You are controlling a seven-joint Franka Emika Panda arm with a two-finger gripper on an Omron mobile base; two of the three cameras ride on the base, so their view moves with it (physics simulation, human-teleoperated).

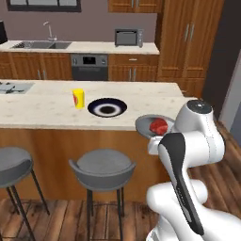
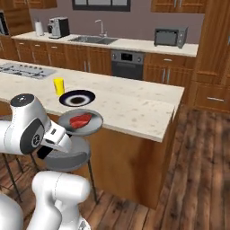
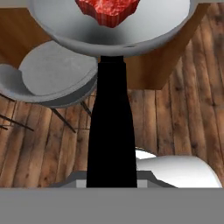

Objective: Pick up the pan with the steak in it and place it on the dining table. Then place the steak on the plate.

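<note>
The grey pan [image 1: 142, 124] [image 2: 67, 122] [image 3: 65, 26] hangs level at the near edge of the dining table [image 1: 47, 110] [image 2: 130, 105], at about the height of its top. The red steak [image 1: 158, 125] [image 2: 81, 120] [image 3: 108, 11] lies in it. My gripper [image 2: 55, 136] [image 3: 111, 183] is shut on the pan's black handle [image 3: 111, 131], low in front of the table. In the left base view my own arm hides the hand. The dark-rimmed plate [image 1: 92, 107] [image 2: 65, 99] rests on the table just behind and left of the pan.
A yellow container [image 1: 78, 98] [image 2: 58, 86] stands left of the plate. Grey stools [image 1: 102, 164] [image 2: 67, 155] [image 3: 52, 74] stand along the table's front, one just left of the pan. A stovetop [image 2: 24, 70] sits at the table's far left.
</note>
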